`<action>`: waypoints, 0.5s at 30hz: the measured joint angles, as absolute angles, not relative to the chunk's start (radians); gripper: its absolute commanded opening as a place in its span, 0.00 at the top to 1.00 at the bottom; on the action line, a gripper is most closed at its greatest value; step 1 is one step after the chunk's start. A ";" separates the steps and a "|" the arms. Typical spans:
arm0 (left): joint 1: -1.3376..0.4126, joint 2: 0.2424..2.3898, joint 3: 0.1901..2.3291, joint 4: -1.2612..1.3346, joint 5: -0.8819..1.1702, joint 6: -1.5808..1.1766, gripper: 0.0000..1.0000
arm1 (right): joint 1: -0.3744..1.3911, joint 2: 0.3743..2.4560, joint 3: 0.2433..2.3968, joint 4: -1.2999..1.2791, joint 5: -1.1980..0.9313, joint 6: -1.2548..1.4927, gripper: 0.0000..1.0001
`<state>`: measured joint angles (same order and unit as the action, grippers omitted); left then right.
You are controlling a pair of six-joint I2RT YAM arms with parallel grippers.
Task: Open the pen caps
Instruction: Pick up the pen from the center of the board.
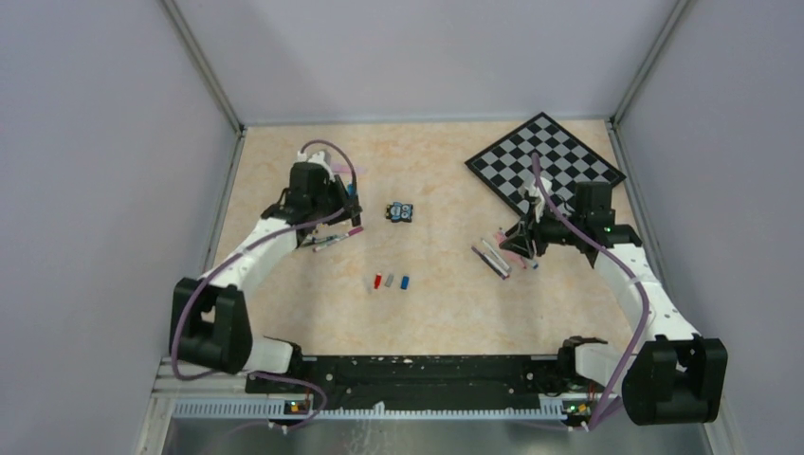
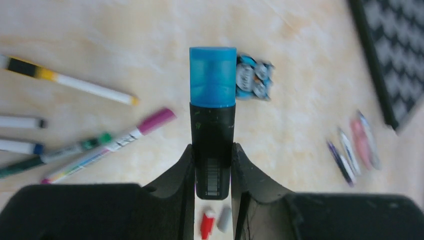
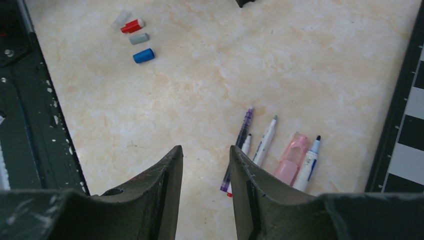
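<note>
The left fingers (image 2: 186,165) are closed on the lower body of a black marker (image 2: 212,130), one on each side, and hold it above the desk (image 2: 300,45). The marker's cap (image 2: 213,77), a clear blue one, is on and points away from the wrist, so this marker is gripped but not yet opened. The right fingers (image 3: 167,175) stand a little apart with nothing between them, well above the right side of the desk.

Below the right fingers four pens (image 3: 265,142) lie in a row, near the edge of the chessboard (image 1: 545,161). Their tips show bare, so I judge them already opened. In the middle of the desk, well apart from both arms, lie a red cap (image 3: 132,26), a grey cap (image 3: 139,38) and a blue cap (image 3: 143,55). Next to the red one there is a pale piece that I cannot make out.

On the left side about five more pens (image 2: 90,87) lie below the left wrist. One of them has a magenta cap (image 2: 156,120) on. The others show dark or coloured ends, but they are too blurred to say if these are caps or tips. A small toy block (image 2: 254,77) lies beyond the marker.

In my judgement the task is near its half: the right group is done, the held marker comes next, and the left group is mostly left to do.
</note>
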<state>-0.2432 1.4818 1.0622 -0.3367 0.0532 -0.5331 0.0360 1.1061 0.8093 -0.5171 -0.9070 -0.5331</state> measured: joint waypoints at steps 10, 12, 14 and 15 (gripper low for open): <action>-0.441 1.142 0.451 0.477 0.496 -0.717 1.00 | 0.037 1.042 0.657 -0.381 -1.176 -0.444 0.41; -0.537 1.129 0.427 0.574 0.477 -0.746 1.00 | 0.038 1.034 0.629 -0.325 -1.229 -0.406 0.40; -0.628 1.127 0.415 0.669 0.434 -0.772 1.00 | 0.046 1.030 0.602 -0.263 -1.272 -0.352 0.40; -0.665 1.128 0.413 0.706 0.400 -0.785 1.00 | 0.051 1.030 0.594 -0.232 -1.285 -0.322 0.40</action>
